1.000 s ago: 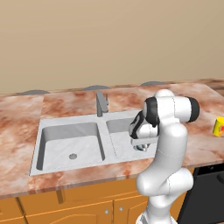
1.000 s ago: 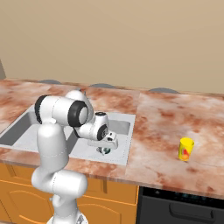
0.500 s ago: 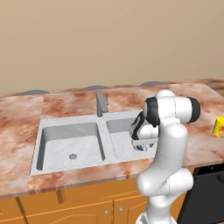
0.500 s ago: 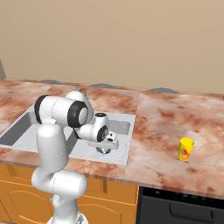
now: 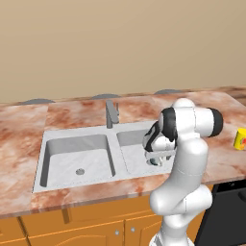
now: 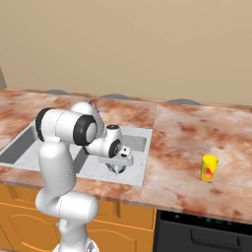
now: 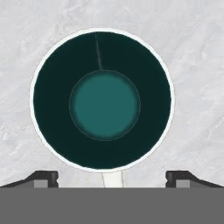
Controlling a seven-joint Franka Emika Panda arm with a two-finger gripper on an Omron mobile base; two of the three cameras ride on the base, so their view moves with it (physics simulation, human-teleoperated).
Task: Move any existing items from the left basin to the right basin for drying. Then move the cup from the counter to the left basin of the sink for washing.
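The silvery-white mug (image 7: 104,99) with its teal inside stands upright on the floor of the right basin (image 5: 130,154), its small handle toward the bottom of the hand view. My gripper (image 7: 112,176) hangs straight above it, open, with both fingertips (image 7: 43,177) spread wide and the mug's handle loose between them. From the base views the gripper (image 5: 156,154) sits low in the right basin (image 6: 139,143), with the mug (image 6: 118,169) just under it. The left basin (image 5: 72,153) holds nothing but its round drain. The yellow cup (image 5: 239,139) stands on the counter (image 6: 182,147) to the right, seen also as the cup (image 6: 209,168).
A squarish grey faucet (image 5: 111,113) rises behind the sink's divider. My arm's elbow leans over the right basin's front edge. A dark appliance front (image 6: 206,231) sits below the counter at the right, beside orange cabinets (image 5: 72,228).
The jaws have spread from shut to wide open, letting go of the mug in the right basin. The arm has stayed put.
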